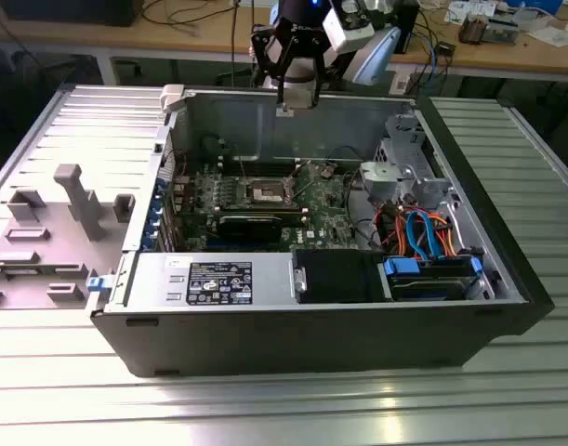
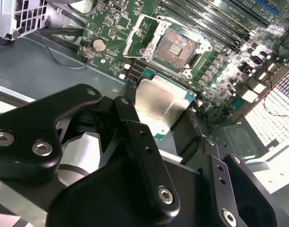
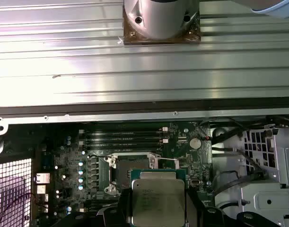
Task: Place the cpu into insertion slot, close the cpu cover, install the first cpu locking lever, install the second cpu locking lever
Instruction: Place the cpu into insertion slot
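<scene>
Cpu [image 2: 161,101] sits between the black fingers [image 2: 137,130], which are clamped on its opposite edges, probably so the flat chip hangs level with its silver face towards both wrist cameras. In the exterior view the gripper [image 1: 297,100] hovers over the far wall of the open computer case [image 1: 311,325], well above the green circuit board [image 1: 332,212]. The insertion slot [image 2: 175,47] lies apart from the chip, its dark bed uncovered. The case rests on a ribbed metal counter [image 1: 265,409], with grey moulded fixtures [image 1: 70,200] on the exterior view's left and a cluttered wooden bench [image 1: 534,56] behind.
</scene>
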Robot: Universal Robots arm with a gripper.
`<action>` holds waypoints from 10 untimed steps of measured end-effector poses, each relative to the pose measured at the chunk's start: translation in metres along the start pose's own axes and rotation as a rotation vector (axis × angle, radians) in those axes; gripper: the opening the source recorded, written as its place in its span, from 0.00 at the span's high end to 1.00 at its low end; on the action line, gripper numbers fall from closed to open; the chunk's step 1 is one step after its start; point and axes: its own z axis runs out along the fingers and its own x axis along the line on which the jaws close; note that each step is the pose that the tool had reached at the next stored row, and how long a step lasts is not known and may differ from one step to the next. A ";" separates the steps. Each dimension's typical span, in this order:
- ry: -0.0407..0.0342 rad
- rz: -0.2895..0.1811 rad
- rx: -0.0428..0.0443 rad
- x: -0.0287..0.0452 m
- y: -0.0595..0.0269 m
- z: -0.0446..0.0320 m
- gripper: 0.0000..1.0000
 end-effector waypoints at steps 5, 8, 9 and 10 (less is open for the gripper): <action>0.0000 0.000 0.0000 0.0000 0.0000 0.0000 0.45; -0.0008 0.009 -0.0001 0.0000 0.0000 0.0000 0.45; -0.0025 0.028 -0.0004 0.0000 0.0000 0.0000 0.45; -0.0043 0.049 -0.0009 0.0001 0.0000 0.0001 0.45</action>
